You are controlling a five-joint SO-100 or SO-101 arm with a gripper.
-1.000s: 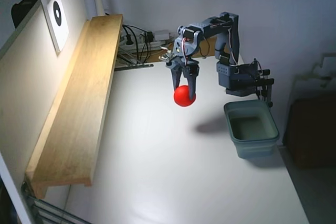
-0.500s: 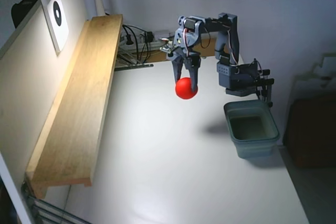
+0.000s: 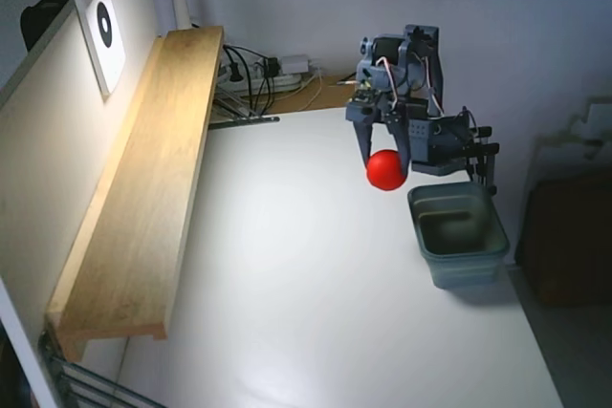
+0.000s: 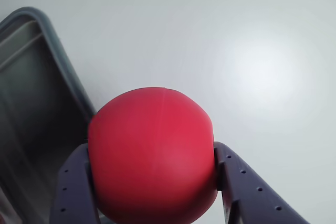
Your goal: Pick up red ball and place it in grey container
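- The gripper sits right of centre in the upper half of the fixed view, pointing down, with its fingers clamped on the red ball.
- The ball hangs in the air above the white table, just left of the upper left corner of the grey container; it does not touch the table or the container.
- The container stands on the table at the right of the fixed view, below the arm's base, open side up. Its inside is dark and nothing lies in it.
- In the wrist view the ball fills the lower middle of the frame, pressed on both sides by the dark blue fingers of the gripper.
- The rim of the container runs down the left edge of the wrist view; the ball is beside that rim, over bare table, not over the opening.
- A long wooden shelf runs along the left side of the fixed view, from the upper middle to the lower left.
- Cables and a power strip lie at the top, behind the table's far edge.
- A white card with a black ring leans on the wall in the upper left corner.
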